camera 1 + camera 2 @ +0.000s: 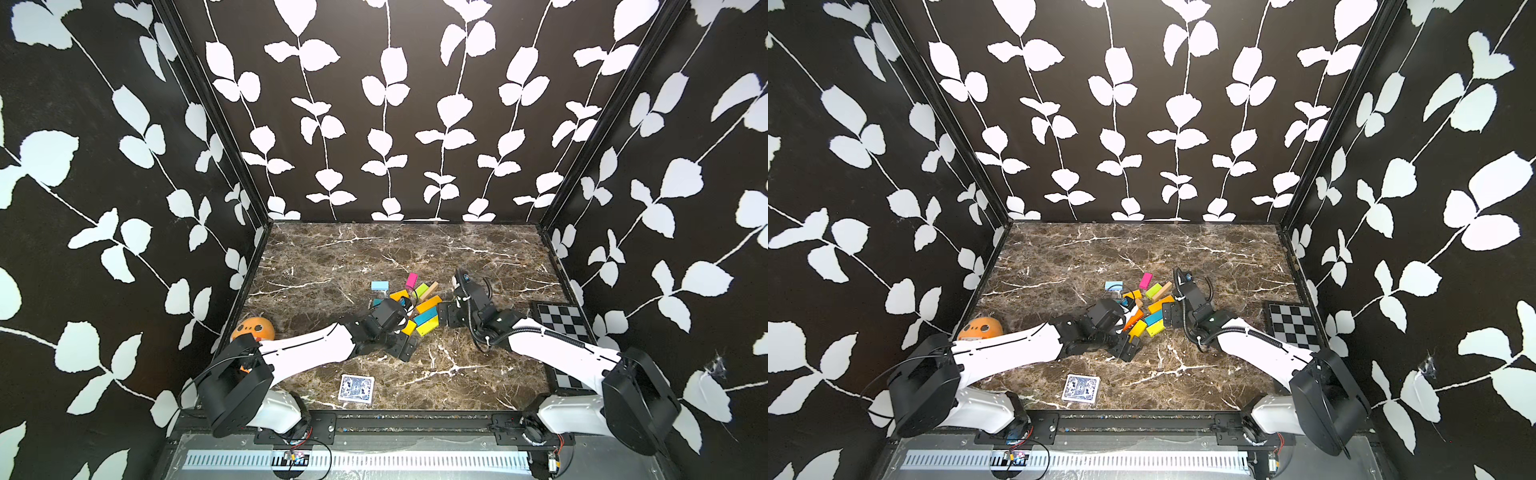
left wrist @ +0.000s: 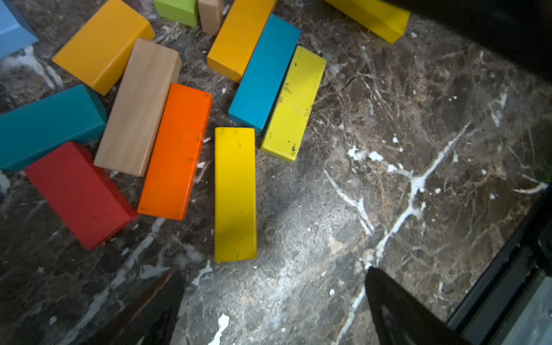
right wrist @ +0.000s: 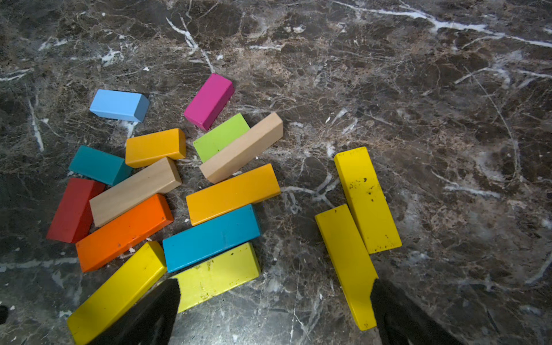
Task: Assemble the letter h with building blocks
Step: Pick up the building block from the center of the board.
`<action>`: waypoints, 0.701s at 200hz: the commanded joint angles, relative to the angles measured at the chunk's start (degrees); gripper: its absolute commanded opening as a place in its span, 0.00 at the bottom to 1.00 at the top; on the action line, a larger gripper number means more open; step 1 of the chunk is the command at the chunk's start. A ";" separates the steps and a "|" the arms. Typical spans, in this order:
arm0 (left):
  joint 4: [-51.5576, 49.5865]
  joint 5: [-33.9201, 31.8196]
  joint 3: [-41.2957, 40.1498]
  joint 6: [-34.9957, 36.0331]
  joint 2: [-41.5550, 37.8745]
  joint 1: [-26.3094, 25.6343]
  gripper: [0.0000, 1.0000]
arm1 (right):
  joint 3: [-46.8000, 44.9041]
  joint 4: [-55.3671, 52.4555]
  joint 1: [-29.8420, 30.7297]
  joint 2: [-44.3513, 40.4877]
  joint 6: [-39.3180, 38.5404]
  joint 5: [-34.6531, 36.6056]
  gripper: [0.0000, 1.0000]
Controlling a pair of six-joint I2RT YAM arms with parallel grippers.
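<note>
Marble table [image 1: 374, 249] bears scattered blocks [image 3: 210, 237], probably light, stiff, slick; pinch across the width; left claw [image 2: 273, 276], right claw [image 3: 274, 285] gape empty.

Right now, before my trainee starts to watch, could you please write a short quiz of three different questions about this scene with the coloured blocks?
1. True or false: the left gripper is shut on a block.
2. In the right wrist view, which colour is the block lying between the amber block and the yellow-green block? A pink, B blue, C red.
3. What lies alone near the edge of the table closest to the robot?

Key
1. False: its jaws stand open and empty.
2. B, the blue block.
3. The card deck.
</note>
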 commanded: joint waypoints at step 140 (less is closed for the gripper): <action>-10.35 -1.58 14.07 6.50 16.98 0.05 0.75 | 2.59 -3.75 0.02 -0.85 4.16 2.63 0.99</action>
